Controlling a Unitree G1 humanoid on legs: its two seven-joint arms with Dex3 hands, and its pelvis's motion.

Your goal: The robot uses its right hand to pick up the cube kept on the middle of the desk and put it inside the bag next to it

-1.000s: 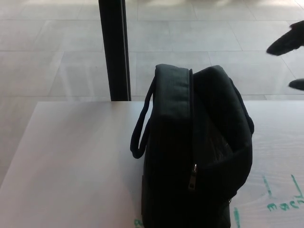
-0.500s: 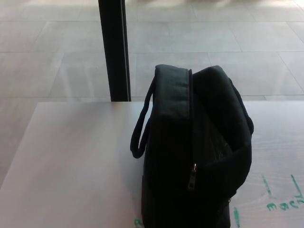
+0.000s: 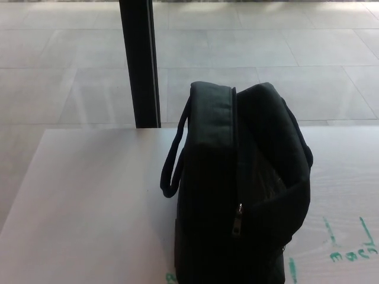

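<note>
Black bag (image 3: 243, 189) upright on desk (image 3: 89, 207)

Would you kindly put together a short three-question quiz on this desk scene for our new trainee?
1. True or false: the black bag stands upright on the white desk.
2. Which shows in the head view? A) the cube B) the robot's right hand C) the bag's zipper pull
3. Fill in: the green writing lies on the desk to the bag's ____ in the picture.

Key: 1 true; 2 C, as neither the cube nor any robot hand is in view; 3 right.
</note>
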